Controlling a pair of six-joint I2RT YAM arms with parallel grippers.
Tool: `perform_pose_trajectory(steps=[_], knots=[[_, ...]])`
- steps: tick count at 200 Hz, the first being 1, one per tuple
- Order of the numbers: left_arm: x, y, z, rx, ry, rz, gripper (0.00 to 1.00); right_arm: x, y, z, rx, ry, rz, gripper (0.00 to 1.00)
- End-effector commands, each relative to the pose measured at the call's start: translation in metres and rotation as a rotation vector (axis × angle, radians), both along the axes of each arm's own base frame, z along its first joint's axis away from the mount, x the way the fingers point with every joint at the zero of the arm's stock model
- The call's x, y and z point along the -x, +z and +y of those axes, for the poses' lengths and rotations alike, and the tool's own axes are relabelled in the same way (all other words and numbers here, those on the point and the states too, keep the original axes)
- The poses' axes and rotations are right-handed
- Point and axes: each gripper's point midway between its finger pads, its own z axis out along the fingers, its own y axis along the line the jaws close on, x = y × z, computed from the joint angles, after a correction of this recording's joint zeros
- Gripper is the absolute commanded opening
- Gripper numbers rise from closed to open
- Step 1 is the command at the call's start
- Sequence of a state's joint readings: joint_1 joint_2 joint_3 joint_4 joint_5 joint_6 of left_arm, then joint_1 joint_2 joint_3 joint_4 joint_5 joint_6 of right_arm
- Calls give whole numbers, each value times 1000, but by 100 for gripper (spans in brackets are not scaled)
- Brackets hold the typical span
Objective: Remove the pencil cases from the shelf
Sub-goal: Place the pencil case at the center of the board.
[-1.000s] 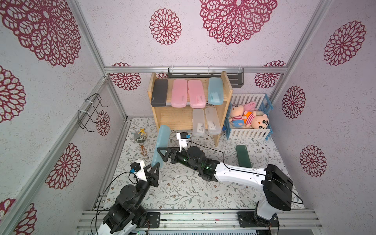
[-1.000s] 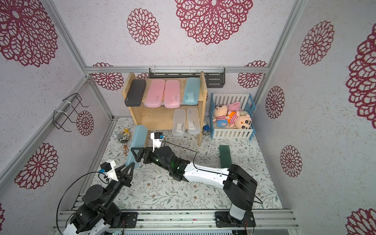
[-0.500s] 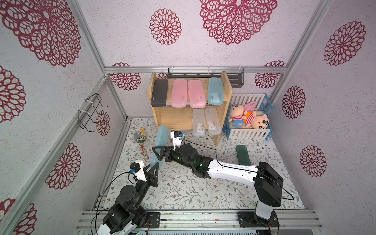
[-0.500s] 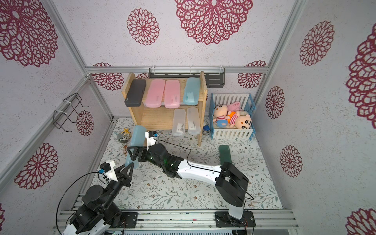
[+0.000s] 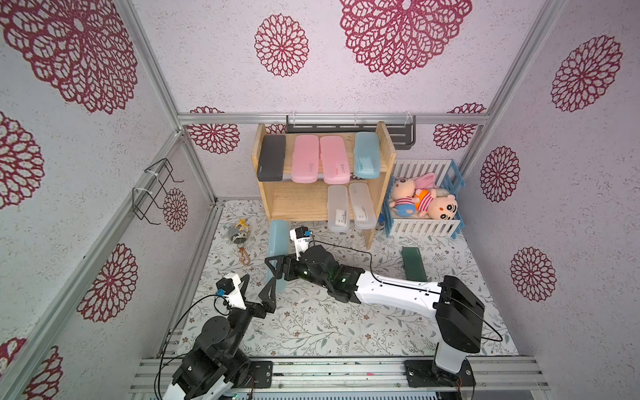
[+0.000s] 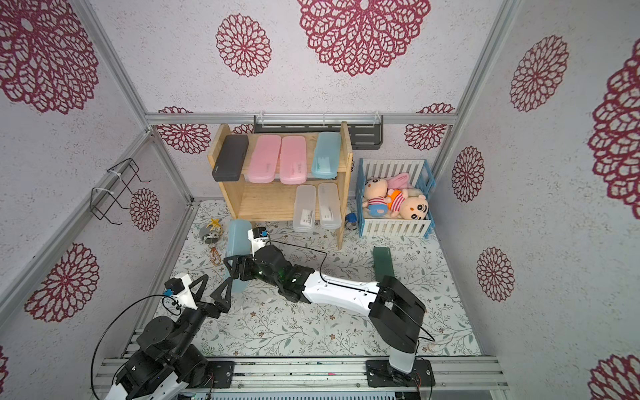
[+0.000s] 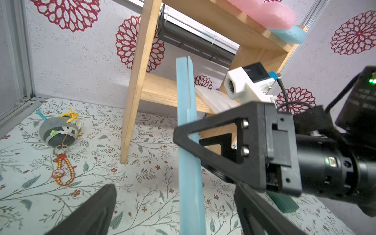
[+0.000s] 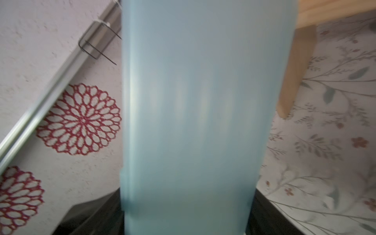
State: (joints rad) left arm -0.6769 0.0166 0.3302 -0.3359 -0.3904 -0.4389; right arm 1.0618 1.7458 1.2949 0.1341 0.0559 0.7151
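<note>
Nothing is reading clearly. Tiny white print is showing on the black rounded plastic pencil case (image 5: 272, 157), the two pink rounded plastic pencil cases (image 5: 304, 162) and the light blue rounded plastic pencil case (image 5: 366, 156), all well beyond the right gripper (image 5: 277, 272) and too small to make out. White labels are showing on the two frosted clear plastic pencil cases (image 5: 337, 207), likewise illegible.

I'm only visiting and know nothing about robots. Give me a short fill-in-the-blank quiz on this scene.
1. The shelf carries ___ pencil cases on its top tier.
2. The two frosted clear cases lie on its ___ tier.
3. The flat case on the mat is dark ___.
4. The right arm's jaws grip an upright case coloured light ___.
Missing words: four; lower; green; blue.
</note>
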Motion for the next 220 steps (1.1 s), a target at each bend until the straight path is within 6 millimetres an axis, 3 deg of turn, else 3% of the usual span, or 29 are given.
perform_pose_trajectory(steps=[1,35,66,89,122,220], knots=[[2,9,10,38,45,-8,97,13,-8,-48,196,40,-77,56],[-1,1,12,57,66,10,97,34,-69,-135,445,88,7,54],[-4,-2,9,96,66,8,97,31,-123,-224,660,-19,157,56],[-6,-8,6,107,58,12,97,22,-143,-272,708,-115,227,56],[-8,-11,4,106,57,16,97,3,-153,-310,740,-194,265,57],[-10,-18,5,101,69,26,97,-69,-189,-379,827,-350,333,58]])
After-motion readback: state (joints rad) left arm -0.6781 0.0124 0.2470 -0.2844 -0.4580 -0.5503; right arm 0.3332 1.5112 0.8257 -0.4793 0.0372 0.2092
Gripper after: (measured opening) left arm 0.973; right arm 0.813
